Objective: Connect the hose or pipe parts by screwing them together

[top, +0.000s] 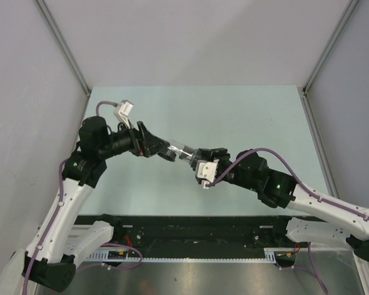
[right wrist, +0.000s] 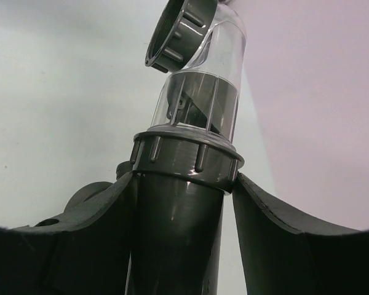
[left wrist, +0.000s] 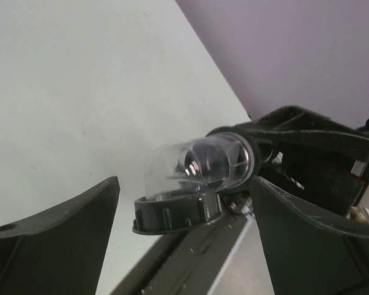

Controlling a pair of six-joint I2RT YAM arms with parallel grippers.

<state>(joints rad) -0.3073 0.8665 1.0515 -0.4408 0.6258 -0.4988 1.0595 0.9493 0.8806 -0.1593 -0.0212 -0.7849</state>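
Nothing legible in any view: the clear pipe elbow [right wrist: 218, 67], the grey ring nut [right wrist: 184, 157] and the dark grey pipe [right wrist: 175, 233] at six o'clock of it carry no readable marks.

surface: table [top: 252, 117] | top: pale green, plain, matte | near edge: black rail [top: 190, 230]

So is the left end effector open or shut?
Open. The left end effector has its fingers wide apart, either side of the clear pipe, not clamping it.
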